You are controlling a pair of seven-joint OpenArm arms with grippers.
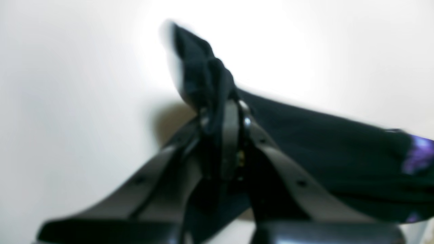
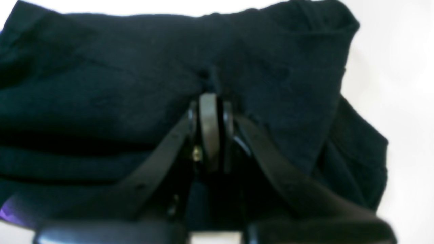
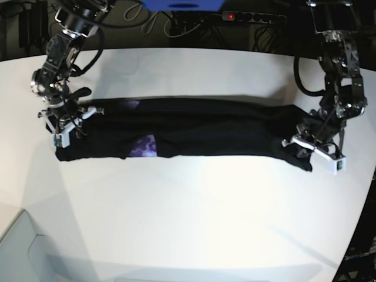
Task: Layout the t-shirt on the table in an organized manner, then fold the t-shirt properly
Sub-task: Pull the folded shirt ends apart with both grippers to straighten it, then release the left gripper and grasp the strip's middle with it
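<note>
The black t-shirt point(image 3: 205, 126) lies as a long, narrow folded band across the white table point(image 3: 194, 211), with its purple print point(image 3: 144, 145) near the left end. My right gripper point(image 3: 73, 117) is shut on the shirt's left end. In the right wrist view the gripper point(image 2: 212, 98) pinches the black cloth point(image 2: 118, 84). My left gripper point(image 3: 305, 138) is shut on the right end. In the blurred left wrist view the gripper point(image 1: 223, 108) holds a bunched fold of the shirt point(image 1: 339, 152), and a bit of purple print point(image 1: 418, 156) shows at the right.
A power strip point(image 3: 252, 17) with a red light and cables lies past the table's back edge. The table's curved edge point(image 3: 361, 205) runs close to the left arm. A pale panel point(image 3: 23, 247) sits at the lower left corner.
</note>
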